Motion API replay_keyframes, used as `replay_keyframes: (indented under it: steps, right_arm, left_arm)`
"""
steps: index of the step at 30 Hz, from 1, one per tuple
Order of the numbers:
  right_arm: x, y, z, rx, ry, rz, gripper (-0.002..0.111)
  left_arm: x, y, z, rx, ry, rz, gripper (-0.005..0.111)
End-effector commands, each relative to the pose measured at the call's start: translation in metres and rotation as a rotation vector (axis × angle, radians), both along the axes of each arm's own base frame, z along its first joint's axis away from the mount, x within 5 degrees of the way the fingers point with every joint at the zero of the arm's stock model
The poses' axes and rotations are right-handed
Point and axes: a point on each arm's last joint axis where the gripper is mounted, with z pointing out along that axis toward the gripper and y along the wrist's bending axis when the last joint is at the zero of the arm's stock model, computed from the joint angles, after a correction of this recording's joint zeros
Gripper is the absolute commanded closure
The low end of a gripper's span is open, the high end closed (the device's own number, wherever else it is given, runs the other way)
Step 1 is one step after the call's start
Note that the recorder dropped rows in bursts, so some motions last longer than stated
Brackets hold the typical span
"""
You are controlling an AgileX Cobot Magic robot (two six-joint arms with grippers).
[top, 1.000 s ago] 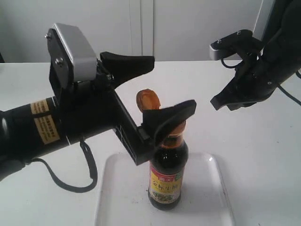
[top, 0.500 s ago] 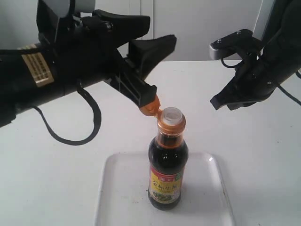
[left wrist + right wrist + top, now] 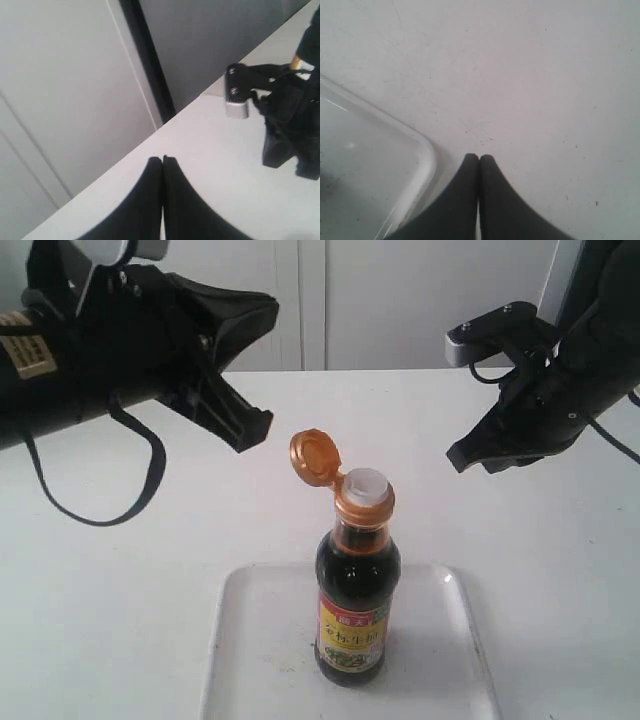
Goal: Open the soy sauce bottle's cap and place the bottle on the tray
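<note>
Across the white tabletop [image 3: 130,620] we are seeing the largest thing first: the black left arm [image 3: 100,370], with its yellow warning label, hanging above the table at the left of the exterior view. Its left gripper [image 3: 262,318] is pointing toward the middle, and in the left wrist view its two black fingers [image 3: 145,200] are lying pressed together tip to tip, so it is closed on nothing and touching nothing.

At the right, the black right arm [image 3: 560,370] is hovering over the table, well apart from the bottle. Its right gripper [image 3: 479,159] is showing both fingers meeting along their whole length in the right wrist view, so it too is closed and empty, hanging above bare table just beside a rounded corner of the tray.

Next we are looking at the flat, whitish translucent rectangular tray [image 3: 260,640] with its low rim and dark specks, lying near the front edge of the exterior view.

Upright on that tray is standing the small glass soy sauce bottle [image 3: 357,585] of dark brown liquid, with its red-and-yellow label.

Smallest, the golden-orange ribbed flip-top cap [image 3: 316,457] is hanging open on its hinge, tilted back toward the left arm, leaving the white pour spout [image 3: 367,481] uncovered.
</note>
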Motion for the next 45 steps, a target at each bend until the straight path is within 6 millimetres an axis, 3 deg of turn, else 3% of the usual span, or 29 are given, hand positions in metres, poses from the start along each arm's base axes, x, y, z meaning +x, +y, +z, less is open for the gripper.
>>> replay_keyframes:
  steps: [1,9,15,26,35,40,45]
  right_arm:
    - [-0.001,-0.001,0.003,0.01,-0.012,-0.009,0.108]
    - [0.0,-0.001,0.003,0.013,-0.018,-0.011,0.108]
    - [0.0,0.0,0.003,0.019,-0.019,-0.013,0.108]
    - [-0.004,-0.004,0.001,-0.035,0.033,-0.001,0.108]
    - [-0.012,-0.04,-0.004,-0.188,0.178,-0.181,0.108]
    - [-0.014,-0.048,0.011,-0.14,0.101,-0.233,0.108]
    - [-0.023,-0.048,0.044,-0.078,-0.084,-0.235,0.108]
  left_arm:
    - [0.015,0.019,-0.003,0.011,0.074,0.097,0.107]
    - [0.04,0.057,-0.01,0.085,0.178,0.273,0.107]
    - [0.054,0.091,0.0,0.181,0.345,0.408,0.107]
    - [0.053,0.131,0.008,0.301,0.606,0.542,0.107]
    - [0.045,0.179,0.005,0.353,0.816,0.714,0.107]
    - [0.038,0.185,0.006,0.351,0.788,0.742,0.107]
    - [0.027,0.185,0.005,0.294,0.666,0.755,0.107]
